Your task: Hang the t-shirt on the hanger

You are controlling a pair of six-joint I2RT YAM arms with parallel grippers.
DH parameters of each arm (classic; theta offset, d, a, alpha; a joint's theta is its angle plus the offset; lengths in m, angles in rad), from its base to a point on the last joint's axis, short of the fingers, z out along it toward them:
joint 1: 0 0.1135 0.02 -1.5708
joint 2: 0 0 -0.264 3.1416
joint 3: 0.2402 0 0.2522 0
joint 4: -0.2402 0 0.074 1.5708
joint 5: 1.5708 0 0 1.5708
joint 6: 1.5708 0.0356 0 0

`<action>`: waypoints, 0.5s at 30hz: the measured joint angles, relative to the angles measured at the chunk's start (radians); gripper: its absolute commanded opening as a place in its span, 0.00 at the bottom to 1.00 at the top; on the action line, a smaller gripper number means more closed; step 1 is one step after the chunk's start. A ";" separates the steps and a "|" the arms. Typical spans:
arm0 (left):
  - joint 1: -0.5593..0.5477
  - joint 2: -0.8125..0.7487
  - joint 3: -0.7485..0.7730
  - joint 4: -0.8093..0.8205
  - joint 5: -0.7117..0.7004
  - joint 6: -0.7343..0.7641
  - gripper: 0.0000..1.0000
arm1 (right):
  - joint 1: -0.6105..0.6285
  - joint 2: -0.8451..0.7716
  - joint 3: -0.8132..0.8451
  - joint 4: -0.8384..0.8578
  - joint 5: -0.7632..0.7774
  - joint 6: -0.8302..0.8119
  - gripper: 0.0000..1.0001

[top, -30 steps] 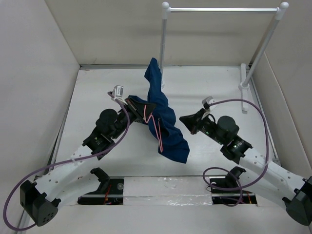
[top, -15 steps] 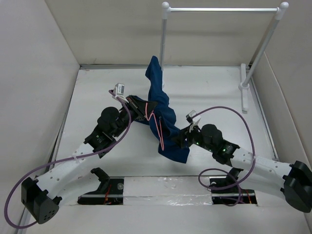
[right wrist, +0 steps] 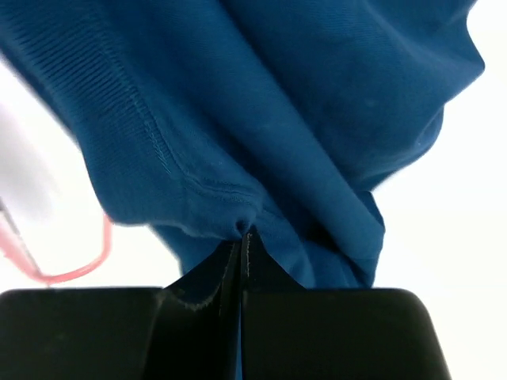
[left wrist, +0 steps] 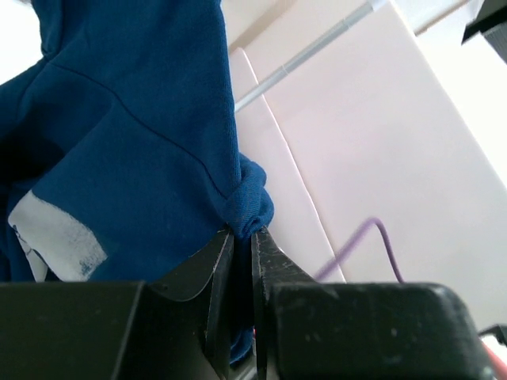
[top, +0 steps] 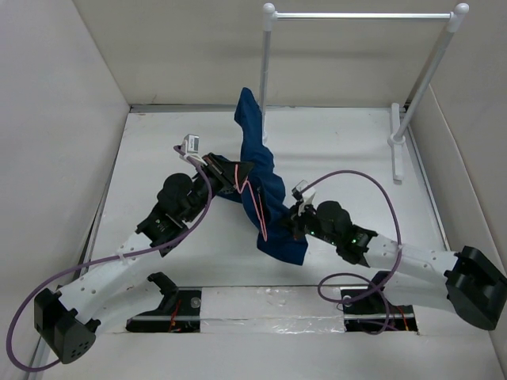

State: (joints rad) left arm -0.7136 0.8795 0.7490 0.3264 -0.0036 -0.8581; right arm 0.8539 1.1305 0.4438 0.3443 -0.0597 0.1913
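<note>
L hand (left wrist: 242, 234) is pinched together on a fold of the navy t-shirt (top: 273, 202), holding it bunched above mid table (top: 348, 142). R hand (right wrist: 241, 237) is clamped on the shirt's hem, lower down. Pink wire hanger (top: 259, 212) lies against the cloth btwn both hands. Shirt's top end is near the white rack (top: 265, 71) post.

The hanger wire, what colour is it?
The hanger is pink, clearest in the top external view.
</note>
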 measured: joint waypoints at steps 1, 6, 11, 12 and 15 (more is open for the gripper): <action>0.000 0.000 0.000 0.005 -0.011 -0.001 0.00 | 0.011 -0.021 -0.003 -0.003 0.001 0.008 0.00; 0.002 0.004 0.000 0.062 -0.078 -0.026 0.00 | 0.117 -0.126 -0.055 -0.013 0.010 0.080 0.00; 0.005 0.049 0.016 0.113 -0.089 -0.047 0.00 | 0.254 -0.104 -0.084 -0.055 0.101 0.172 0.00; 0.007 0.068 0.026 0.114 -0.083 -0.049 0.00 | 0.269 -0.094 -0.084 -0.053 0.118 0.186 0.00; 0.043 0.122 0.048 0.117 -0.045 -0.067 0.00 | 0.298 -0.056 -0.083 -0.045 0.171 0.223 0.00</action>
State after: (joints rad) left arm -0.6708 1.0012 0.7967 0.4438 -0.0486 -0.9253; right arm 1.1519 1.0748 0.3607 0.2989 0.1116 0.4141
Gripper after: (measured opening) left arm 0.066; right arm 0.011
